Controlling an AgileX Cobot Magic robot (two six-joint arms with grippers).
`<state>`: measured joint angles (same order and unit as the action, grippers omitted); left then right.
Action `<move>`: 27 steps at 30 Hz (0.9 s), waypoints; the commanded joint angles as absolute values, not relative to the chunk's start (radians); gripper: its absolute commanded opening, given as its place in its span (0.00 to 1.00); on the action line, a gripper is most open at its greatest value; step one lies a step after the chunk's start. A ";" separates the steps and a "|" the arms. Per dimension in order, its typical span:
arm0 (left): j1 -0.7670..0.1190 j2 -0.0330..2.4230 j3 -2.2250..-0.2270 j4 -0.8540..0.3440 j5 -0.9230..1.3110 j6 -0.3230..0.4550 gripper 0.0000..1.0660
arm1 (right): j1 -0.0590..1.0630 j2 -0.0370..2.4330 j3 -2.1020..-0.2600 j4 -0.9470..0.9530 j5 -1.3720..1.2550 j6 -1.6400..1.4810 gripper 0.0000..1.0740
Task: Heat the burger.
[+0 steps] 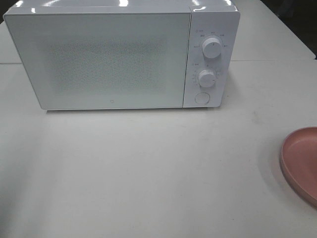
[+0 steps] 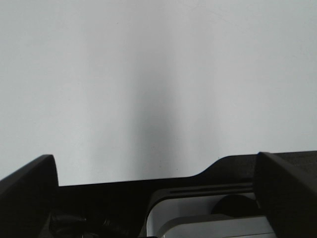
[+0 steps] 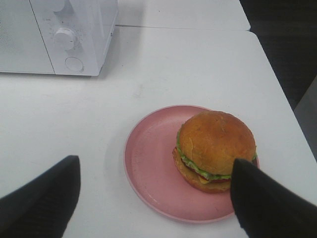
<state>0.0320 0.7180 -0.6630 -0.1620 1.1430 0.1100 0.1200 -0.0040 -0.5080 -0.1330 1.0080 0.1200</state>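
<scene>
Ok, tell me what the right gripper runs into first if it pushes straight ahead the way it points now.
Most likely the burger on the pink plate. The right gripper stands open above the table, with the plate just ahead between its fingers, though depth is hard to judge, so a finger may touch the plate rim first.

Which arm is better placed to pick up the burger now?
The right arm, probably. Its open gripper is above the pink plate with the burger. The left gripper, also open, sees only bare table.
</scene>
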 commanded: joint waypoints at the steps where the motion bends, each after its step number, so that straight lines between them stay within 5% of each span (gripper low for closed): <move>1: 0.035 0.625 -0.606 -0.161 1.105 0.100 0.94 | 0.116 -0.031 -0.503 -0.132 0.998 0.106 0.70; 27: 0.034 0.020 -0.516 -0.072 1.068 0.042 0.94 | 0.116 -0.031 -0.503 -0.132 0.998 0.106 0.70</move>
